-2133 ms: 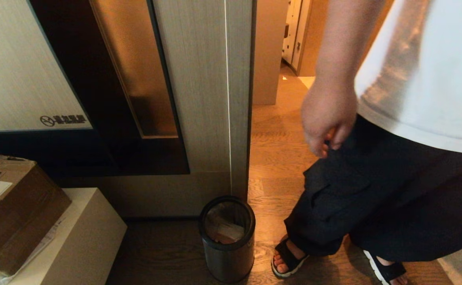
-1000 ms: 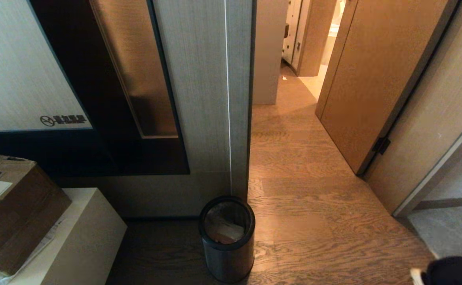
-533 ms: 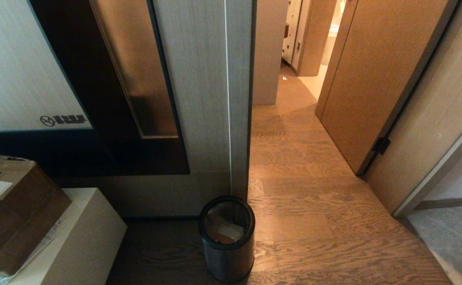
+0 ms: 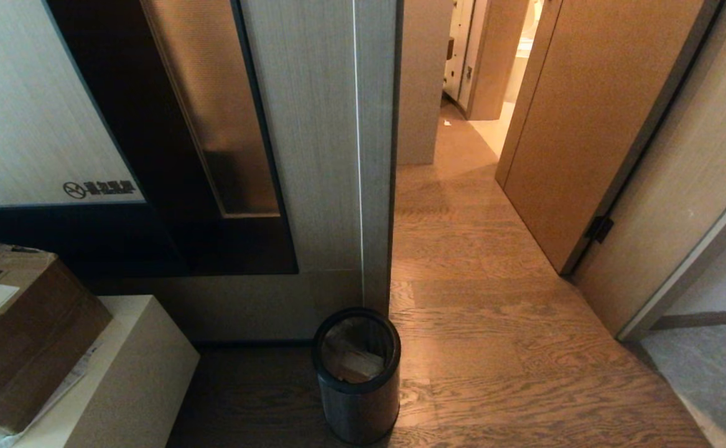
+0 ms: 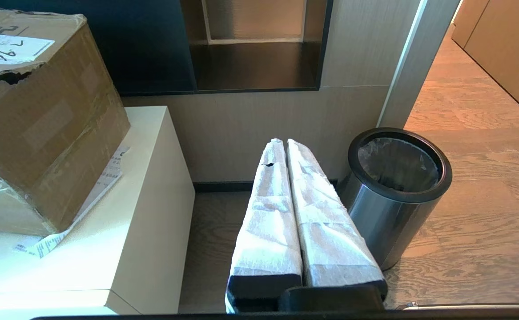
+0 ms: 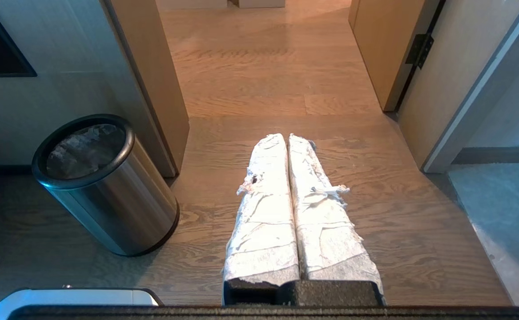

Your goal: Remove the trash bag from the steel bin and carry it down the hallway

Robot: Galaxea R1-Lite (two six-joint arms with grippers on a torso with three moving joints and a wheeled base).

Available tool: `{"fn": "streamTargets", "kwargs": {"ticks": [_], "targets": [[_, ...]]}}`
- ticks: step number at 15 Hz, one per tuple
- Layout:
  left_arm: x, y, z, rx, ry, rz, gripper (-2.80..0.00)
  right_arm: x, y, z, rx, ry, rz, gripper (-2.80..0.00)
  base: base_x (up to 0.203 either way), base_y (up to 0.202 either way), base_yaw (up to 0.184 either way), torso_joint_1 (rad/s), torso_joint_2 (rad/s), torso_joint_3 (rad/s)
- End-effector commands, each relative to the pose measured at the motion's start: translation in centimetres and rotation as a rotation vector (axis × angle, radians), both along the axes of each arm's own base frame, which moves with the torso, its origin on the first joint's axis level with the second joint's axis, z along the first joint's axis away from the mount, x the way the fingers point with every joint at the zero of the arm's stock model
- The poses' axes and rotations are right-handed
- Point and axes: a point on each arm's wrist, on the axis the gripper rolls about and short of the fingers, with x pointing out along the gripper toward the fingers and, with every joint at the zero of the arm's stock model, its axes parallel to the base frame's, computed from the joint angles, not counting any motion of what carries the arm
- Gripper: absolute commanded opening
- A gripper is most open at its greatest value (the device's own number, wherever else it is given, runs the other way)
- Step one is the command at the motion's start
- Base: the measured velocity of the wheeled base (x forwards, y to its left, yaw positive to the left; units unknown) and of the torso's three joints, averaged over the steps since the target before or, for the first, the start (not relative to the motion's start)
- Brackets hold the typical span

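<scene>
The steel bin (image 4: 358, 373) stands upright on the wood floor (image 4: 493, 348) at the wall corner, the trash bag (image 4: 353, 354) inside it. Left tool (image 5: 286, 144) and right tool (image 6: 287, 138) hang low near it, fingers pressed together, empty. The hallway (image 4: 456, 143) runs ahead.

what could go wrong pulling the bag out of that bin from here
1. The bag is thin and tucked under the bin's black rim; a pinch there could tear it or miss the film.
2. The bin looks small and light on smooth wood floor, so a snagged bag might lift or tip it.
3. It stands tight against the wall corner, with a cabinet near, leaving little room for the shut left claw and right claw.
</scene>
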Motion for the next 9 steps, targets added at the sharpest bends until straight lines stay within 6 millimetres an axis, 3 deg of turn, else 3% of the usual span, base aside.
{"fn": "streamTargets", "kwargs": {"ticks": [1, 9], "targets": [[0.08, 0.00, -0.30, 0.000, 0.010, 0.001, -2.80, 0.01, 0.00, 0.01, -0.001, 0.000, 0.000, -2.80, 0.000, 0.000, 0.000, 0.000, 0.00, 0.000], [0.09, 0.00, -0.34, 0.000, 0.011, 0.001, -2.80, 0.01, 0.00, 0.01, -0.001, 0.000, 0.001, -2.80, 0.000, 0.000, 0.000, 0.000, 0.00, 0.000]]}}
